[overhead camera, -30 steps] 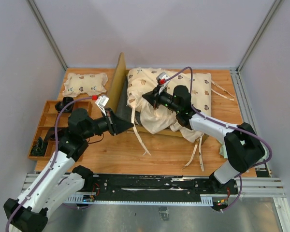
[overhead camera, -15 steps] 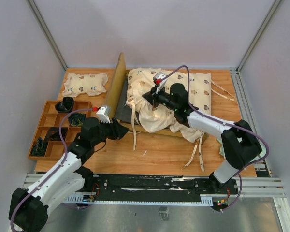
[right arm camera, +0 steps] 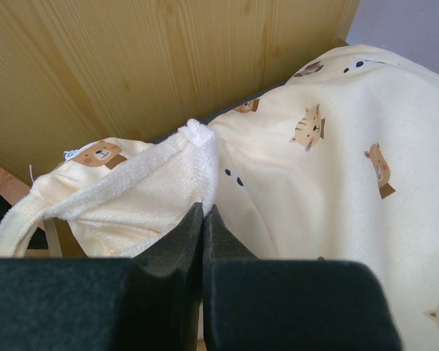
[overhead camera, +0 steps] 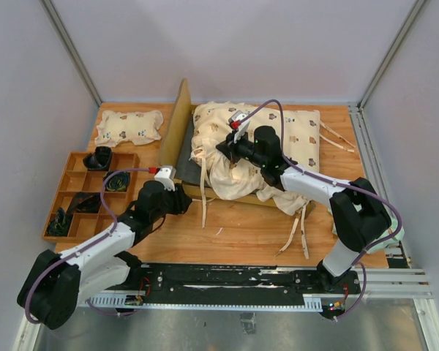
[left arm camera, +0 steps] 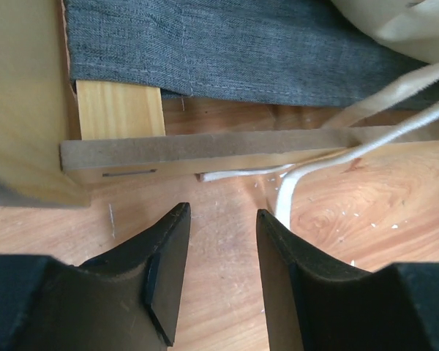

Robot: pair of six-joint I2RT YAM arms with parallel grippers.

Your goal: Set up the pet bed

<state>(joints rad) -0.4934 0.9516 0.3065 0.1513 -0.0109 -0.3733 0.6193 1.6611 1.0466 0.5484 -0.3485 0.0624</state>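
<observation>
- Left arm is reaching low and forward. The left gripper [left arm camera: 222,213] is hovering with jaws partly apart and empty, just short of the pet bed [overhead camera: 177,124] rail.
- Right arm is stretching over the bed. The right gripper [right arm camera: 203,210] is closed, apparently pinching the quilt [right arm camera: 314,168] edge.
- Pet bed is sitting mid-table under the quilt.
- Showing: one bed, one quilt, one pillow [overhead camera: 129,126], one tray [overhead camera: 83,162].

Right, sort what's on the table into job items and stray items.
Job: pet bed; bear-print quilt, pinched in the right jaws; matching small pillow, probably.
Stray: wooden compartment tray; black bits in it.
</observation>
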